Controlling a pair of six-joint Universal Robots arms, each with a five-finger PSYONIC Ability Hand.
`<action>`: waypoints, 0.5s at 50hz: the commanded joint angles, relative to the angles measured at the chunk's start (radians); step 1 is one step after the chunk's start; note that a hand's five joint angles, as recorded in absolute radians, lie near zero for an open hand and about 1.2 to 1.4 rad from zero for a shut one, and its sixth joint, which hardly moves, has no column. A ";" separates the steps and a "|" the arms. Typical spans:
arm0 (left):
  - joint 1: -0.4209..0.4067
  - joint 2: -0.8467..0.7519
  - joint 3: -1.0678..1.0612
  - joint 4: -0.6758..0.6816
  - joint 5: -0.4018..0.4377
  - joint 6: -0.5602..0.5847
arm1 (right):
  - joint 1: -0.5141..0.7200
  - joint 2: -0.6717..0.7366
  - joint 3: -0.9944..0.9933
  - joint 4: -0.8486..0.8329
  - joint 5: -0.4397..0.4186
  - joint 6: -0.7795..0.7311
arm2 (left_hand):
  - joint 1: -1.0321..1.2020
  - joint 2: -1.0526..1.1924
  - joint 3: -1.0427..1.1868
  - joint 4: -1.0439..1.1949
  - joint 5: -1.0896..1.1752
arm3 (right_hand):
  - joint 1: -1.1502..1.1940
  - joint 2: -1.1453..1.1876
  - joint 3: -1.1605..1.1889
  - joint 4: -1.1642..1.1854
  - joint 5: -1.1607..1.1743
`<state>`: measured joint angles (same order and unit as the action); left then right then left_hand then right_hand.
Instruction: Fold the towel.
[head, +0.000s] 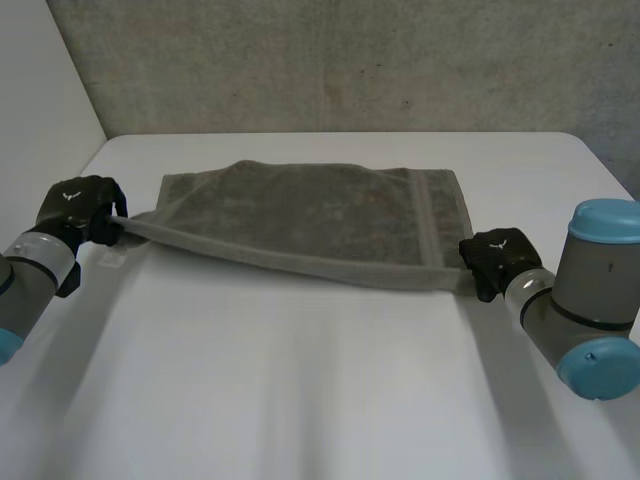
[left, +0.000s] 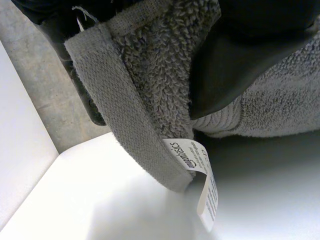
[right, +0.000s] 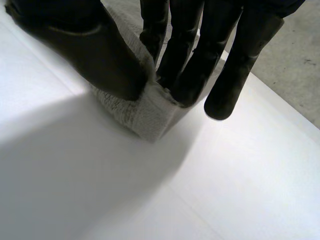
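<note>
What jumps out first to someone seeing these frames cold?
A grey towel lies on the white table, its near edge raised and stretched between the two hands. The left hand pinches the near left corner, and the right hand pinches the near right corner between thumb and fingers. In the left wrist view, a white label hangs from the gripped corner.

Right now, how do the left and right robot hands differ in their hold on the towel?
The left robot hand holds the towel corner carrying a white label; the corner in the right robot hand shows none. The left robot hand sits farther back than the right robot hand. Both pinch a near corner.
</note>
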<state>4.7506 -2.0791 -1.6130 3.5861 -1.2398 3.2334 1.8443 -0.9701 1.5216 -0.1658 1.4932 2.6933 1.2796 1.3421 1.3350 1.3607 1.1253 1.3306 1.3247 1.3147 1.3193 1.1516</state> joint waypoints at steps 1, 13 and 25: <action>-0.003 0.016 -0.016 -0.007 0.003 0.002 | -0.033 -0.077 -0.008 0.012 -0.007 -0.003 | 0.117 0.054 0.061 0.036 0.096 | 0.066 0.072 0.082 0.077 0.070; -0.032 0.218 -0.130 -0.124 0.014 0.006 | -0.102 -0.337 0.009 0.234 -0.076 -0.013 | 0.117 0.054 0.061 0.036 0.096 | 0.066 0.072 0.082 0.077 0.070; 0.000 0.556 -0.304 -0.187 0.128 0.002 | -0.292 -0.607 0.074 0.338 -0.255 -0.047 | 0.117 0.054 0.061 0.036 0.096 | 0.066 0.072 0.082 0.077 0.070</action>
<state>4.7299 -1.6371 -1.8608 3.4061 -1.1635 3.2398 1.6292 -1.4760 1.5697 0.1517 1.3118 2.6519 1.2796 1.3422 1.3350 1.3607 1.1253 1.3322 1.3270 1.3276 1.3376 1.1648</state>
